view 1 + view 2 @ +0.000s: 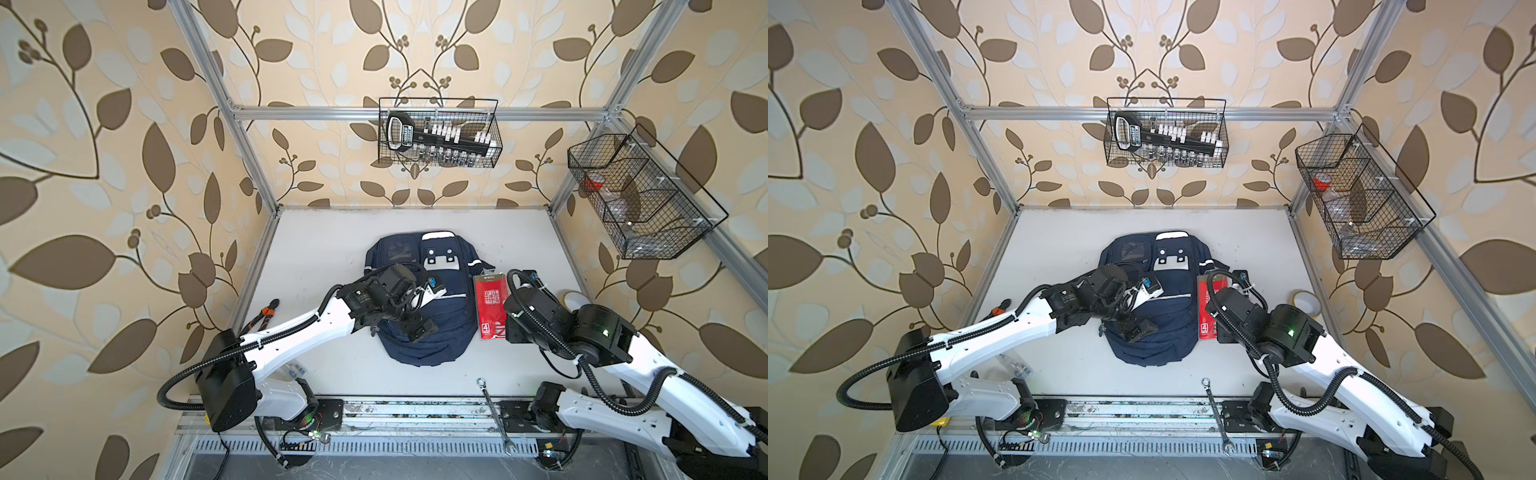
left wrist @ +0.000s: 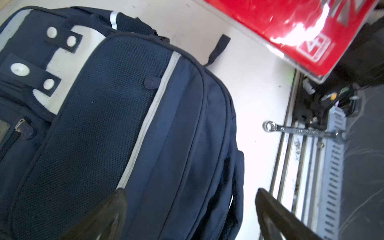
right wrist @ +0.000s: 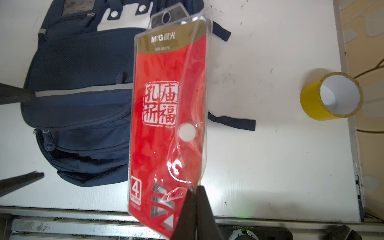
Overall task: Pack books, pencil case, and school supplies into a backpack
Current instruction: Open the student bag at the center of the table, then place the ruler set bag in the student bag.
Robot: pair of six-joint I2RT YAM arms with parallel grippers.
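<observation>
Beside backpack [image 3: 83,99], pouch [image 3: 158,145] clamped — right-wrist view only

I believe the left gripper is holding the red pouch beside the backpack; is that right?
Not quite: it is the right gripper that holds the red pouch beside the backpack, pinching it at one corner, as the right wrist view shows.

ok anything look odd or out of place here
A metal wrench lies half off the table across the front rail, and pliers sit at its left edge: neither is school gear. The red pouch dangles by one corner from the right tool.
</observation>
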